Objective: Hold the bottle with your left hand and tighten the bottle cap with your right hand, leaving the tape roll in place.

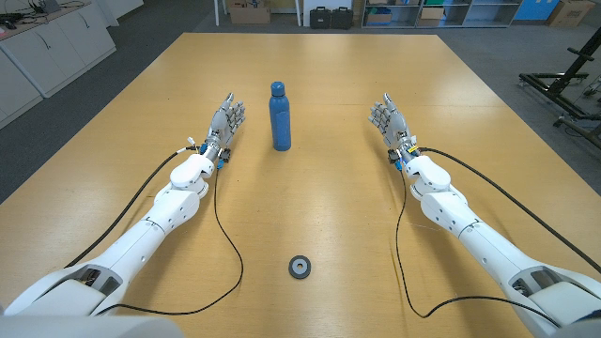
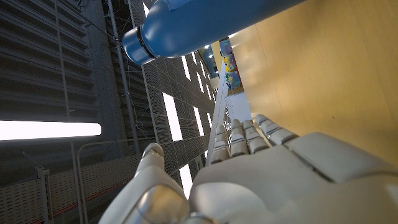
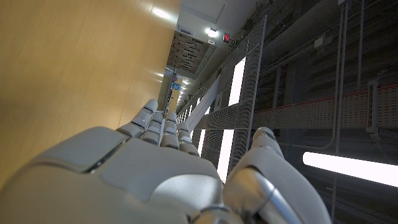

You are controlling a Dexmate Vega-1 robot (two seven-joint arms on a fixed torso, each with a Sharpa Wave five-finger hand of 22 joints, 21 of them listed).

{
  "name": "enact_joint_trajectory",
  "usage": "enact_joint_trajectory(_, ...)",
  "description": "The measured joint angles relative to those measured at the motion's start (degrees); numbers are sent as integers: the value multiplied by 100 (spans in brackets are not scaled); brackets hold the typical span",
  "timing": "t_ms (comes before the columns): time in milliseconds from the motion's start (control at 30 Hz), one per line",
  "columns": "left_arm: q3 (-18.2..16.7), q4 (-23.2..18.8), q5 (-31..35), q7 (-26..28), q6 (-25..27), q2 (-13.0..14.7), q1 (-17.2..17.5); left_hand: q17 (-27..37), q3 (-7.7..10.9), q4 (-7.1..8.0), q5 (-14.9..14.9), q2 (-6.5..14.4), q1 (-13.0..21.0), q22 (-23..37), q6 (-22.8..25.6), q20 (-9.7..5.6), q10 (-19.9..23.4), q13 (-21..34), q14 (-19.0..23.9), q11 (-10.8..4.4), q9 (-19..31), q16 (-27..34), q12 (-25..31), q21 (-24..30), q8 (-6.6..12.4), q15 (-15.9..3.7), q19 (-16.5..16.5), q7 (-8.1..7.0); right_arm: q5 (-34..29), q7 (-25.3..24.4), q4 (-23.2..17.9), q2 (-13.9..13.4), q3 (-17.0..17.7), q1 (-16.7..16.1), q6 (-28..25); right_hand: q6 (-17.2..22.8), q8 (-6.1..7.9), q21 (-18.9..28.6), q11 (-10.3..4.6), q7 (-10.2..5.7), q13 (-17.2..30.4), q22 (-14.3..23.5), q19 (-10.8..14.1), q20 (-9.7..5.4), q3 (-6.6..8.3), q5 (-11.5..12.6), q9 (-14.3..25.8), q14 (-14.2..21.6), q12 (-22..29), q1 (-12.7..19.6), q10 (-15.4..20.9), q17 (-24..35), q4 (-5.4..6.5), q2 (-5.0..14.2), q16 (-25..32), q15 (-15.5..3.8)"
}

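Both arms reach forward over the wooden table (image 1: 113, 178) from the near corners. The left hand (image 1: 225, 122) stands on its edge, fingers extended and pointing away from the robot, holding nothing. The right hand (image 1: 387, 119) mirrors it on the other side, fingers straight and together, thumb apart, also empty. In the wrist views each hand (image 2: 261, 168) (image 3: 155, 168) shows its palm with fingers stretched out and the thumb held off to the side.

The blue bottle (image 1: 280, 116) stands upright between the 2 hands, near the left hand and well apart from the right. Neither hand touches it. Its cap (image 1: 277, 87) sits on top. In the left wrist view the bottle (image 2: 205, 25) shows beyond the fingertips, clear of them.

The tape roll (image 1: 300, 267) lies flat on the table, closer to the robot, between the forearms and well apart from the bottle.
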Motion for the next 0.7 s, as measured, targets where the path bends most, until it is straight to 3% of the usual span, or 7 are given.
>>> enact_joint_trajectory(367, -314, -221, 68, 3, 40, -81, 286, -1, 0, 0, 0, 0, 0, 0, 54, 0, 82, -1, 62, -21, -1, 0, 0, 0, 29, 0, 0, -7, -135, -58, -148, 23, 48, -46, -75, 21, 0, 0, 0, 20, -17, 0, 0, 0, 0, 0, -17, 0, 0, 0, 0, 0, 0, 0, 6, 0)
enact_joint_trajectory(700, -470, -264, 206, -78, -6, -136, 396, -4, 48, -48, -1, 40, 42, -1, 155, 2, 168, -16, 155, -45, -1, 44, 33, 0, 64, -50, 59, -110, -220, -122, -338, 29, 112, -199, -49, 21, 0, 0, -1, 19, -44, -1, 0, 0, 0, 0, -44, 0, 0, 23, 0, -1, 0, 23, 6, 0)
